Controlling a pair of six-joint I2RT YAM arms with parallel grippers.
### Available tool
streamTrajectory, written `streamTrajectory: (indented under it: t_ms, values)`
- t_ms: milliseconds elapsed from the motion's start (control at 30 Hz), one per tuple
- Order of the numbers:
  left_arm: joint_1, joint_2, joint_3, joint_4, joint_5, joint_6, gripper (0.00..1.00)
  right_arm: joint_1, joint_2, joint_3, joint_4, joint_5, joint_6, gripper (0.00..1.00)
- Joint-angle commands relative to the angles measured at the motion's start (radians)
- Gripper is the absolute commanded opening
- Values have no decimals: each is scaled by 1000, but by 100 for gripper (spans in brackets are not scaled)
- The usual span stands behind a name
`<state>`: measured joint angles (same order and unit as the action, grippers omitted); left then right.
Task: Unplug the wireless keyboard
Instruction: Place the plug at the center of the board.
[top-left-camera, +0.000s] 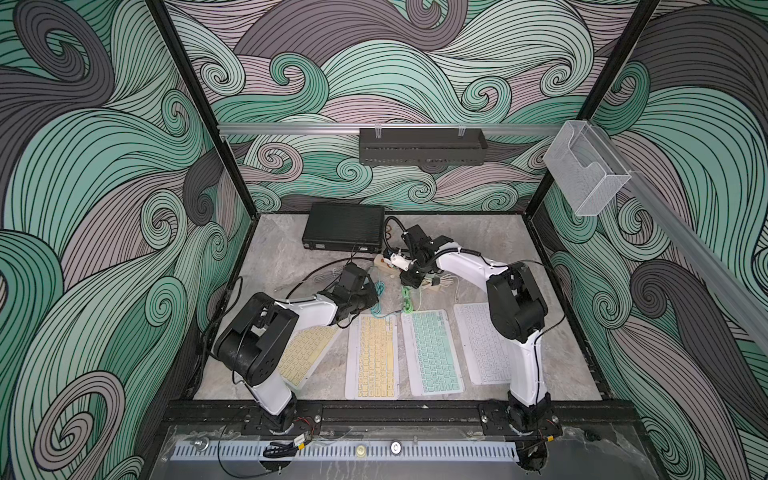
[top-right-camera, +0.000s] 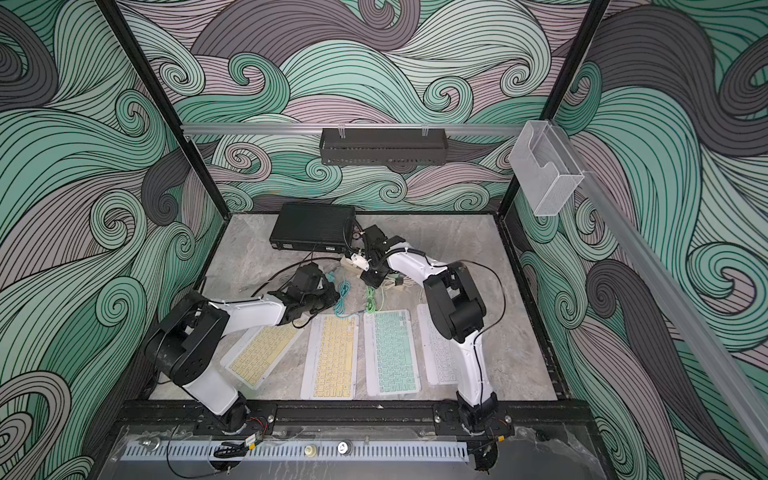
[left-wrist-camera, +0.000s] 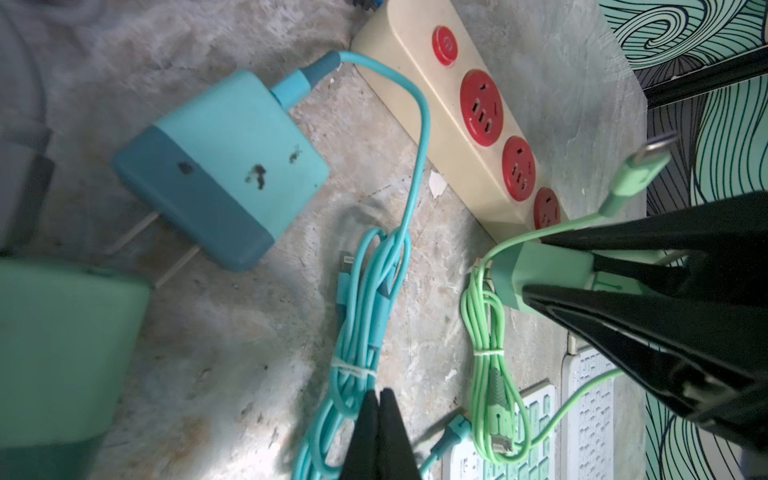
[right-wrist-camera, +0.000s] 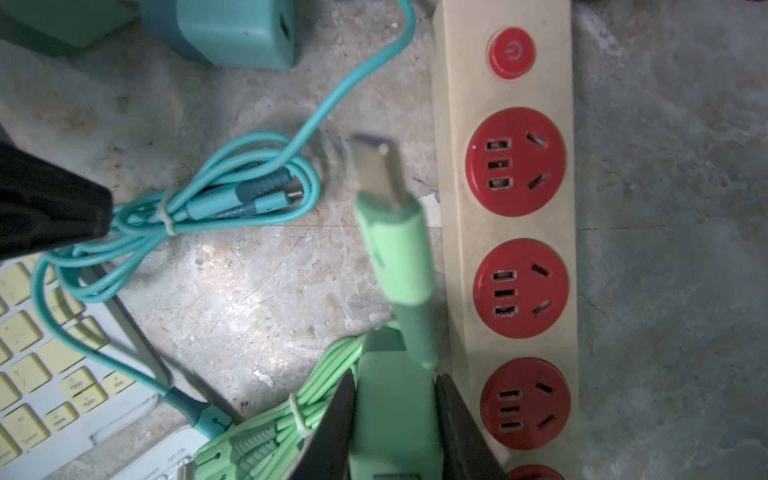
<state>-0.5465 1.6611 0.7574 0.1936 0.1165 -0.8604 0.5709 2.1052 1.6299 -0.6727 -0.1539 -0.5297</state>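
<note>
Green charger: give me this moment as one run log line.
right gripper: shut on green charger | green charger: beside power strip, not plugged in | left gripper: shut by teal cable

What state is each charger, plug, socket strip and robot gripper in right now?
green charger, unplugged, gripped by the right gripper's jaws
green USB plug, hanging free, in no port
blue charger, unplugged, lying with prongs bare
power strip, visible sockets all empty
right gripper, shut on the green charger
left gripper, jaws shut
</note>
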Motion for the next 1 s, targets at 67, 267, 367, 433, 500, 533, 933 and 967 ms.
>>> streamTrajectory:
  t_ms: [67, 267, 367, 433, 500, 533, 933, 967]
  values:
    - [-4, 21, 37, -23, 6, 10, 0, 31, 1, 15, -121, -159, -96, 6]
    - [-4, 22, 36, -25, 6, 12, 0, 45, -4, 52, -151, -208, -112, 7]
    - [-4, 21, 36, -25, 6, 12, 0, 43, -7, 69, -153, -165, -113, 8]
    - [-4, 21, 37, -25, 7, 12, 0, 41, 7, 89, -163, -126, -112, 9]
    - [-4, 22, 37, -25, 9, 11, 0, 34, 25, 114, -179, -114, -113, 11]
    - [-4, 22, 37, -25, 9, 11, 0, 32, 40, 127, -191, -114, -116, 12]
    - [-4, 33, 45, -29, 9, 14, 0, 31, 167, 239, -228, -130, -114, 31]
    - [-4, 34, 43, -29, 9, 14, 0, 31, 167, 247, -227, -129, -113, 32]
